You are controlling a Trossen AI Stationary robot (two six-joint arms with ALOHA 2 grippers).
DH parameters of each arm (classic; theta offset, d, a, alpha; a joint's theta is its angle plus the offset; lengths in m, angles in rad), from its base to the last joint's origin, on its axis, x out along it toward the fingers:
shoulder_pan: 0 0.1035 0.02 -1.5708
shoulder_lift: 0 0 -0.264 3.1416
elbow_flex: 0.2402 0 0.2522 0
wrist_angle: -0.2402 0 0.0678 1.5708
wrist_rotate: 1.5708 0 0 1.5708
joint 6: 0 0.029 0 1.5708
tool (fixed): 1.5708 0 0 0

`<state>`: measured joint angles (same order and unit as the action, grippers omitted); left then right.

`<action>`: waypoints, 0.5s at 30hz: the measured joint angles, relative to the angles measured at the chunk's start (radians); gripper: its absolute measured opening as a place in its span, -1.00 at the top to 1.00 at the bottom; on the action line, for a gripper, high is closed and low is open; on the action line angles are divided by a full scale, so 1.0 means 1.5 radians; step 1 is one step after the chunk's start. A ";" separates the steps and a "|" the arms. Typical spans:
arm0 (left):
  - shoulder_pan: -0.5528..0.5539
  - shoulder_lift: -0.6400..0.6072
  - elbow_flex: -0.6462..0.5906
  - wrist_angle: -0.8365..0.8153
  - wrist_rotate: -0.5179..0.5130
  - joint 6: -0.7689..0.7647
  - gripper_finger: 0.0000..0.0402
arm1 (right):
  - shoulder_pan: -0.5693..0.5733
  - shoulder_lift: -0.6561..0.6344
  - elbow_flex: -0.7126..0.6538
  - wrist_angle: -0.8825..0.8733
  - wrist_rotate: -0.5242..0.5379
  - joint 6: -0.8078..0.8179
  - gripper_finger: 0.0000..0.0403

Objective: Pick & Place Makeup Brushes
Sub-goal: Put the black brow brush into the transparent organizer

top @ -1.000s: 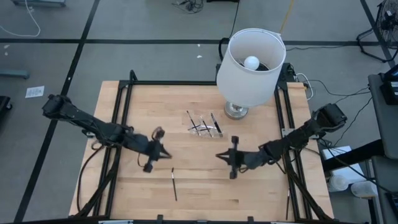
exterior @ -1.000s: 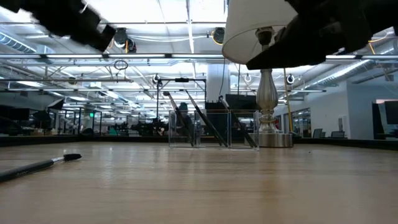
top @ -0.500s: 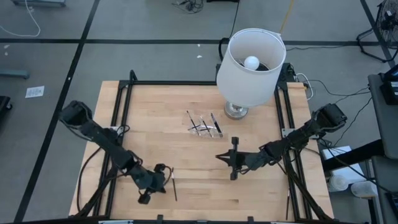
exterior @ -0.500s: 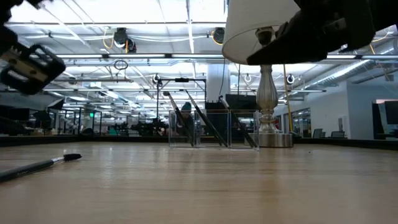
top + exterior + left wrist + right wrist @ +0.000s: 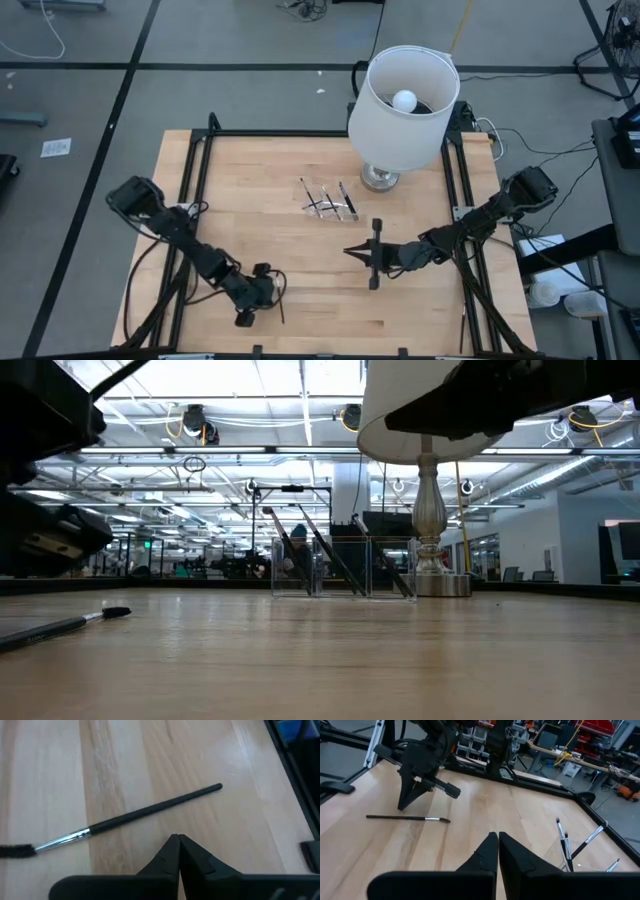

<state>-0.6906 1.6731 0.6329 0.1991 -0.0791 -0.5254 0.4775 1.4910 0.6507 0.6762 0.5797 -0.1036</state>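
Hovering low at the near left of the bench (image 5: 300, 170), my left pincer (image 5: 178, 838) has its fingers pressed together on nothing, just beside the lone makeup brush (image 5: 125, 817) lying flat on the wood. Farther in, toward the right, my right pincer (image 5: 372, 255) hangs closed and empty. Beyond it the other brushes (image 5: 325, 200) stand in a clear holder (image 5: 340, 568) beside the lamp (image 5: 400, 95).

Your left gripper (image 5: 268, 290) has swung from mid-table toward the near edge and dropped low; its fingers, slightly parted a second ago, are now pressed together. The loose makeup brush (image 5: 280, 297), earlier well off, now lies just beside its fingertips.
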 joint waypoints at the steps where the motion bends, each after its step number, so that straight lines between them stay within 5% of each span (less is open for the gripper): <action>1: 0.004 0.004 0.000 0.006 0.004 0.002 0.98 | 0.000 0.000 0.000 0.000 0.000 -0.005 1.00; 15: 0.095 0.011 0.000 0.042 0.035 0.053 0.96 | -0.001 0.000 0.000 -0.025 0.000 -0.017 1.00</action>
<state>-0.5482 1.6897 0.6327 0.2619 -0.0269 -0.4461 0.4767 1.4910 0.6506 0.6388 0.5793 -0.1287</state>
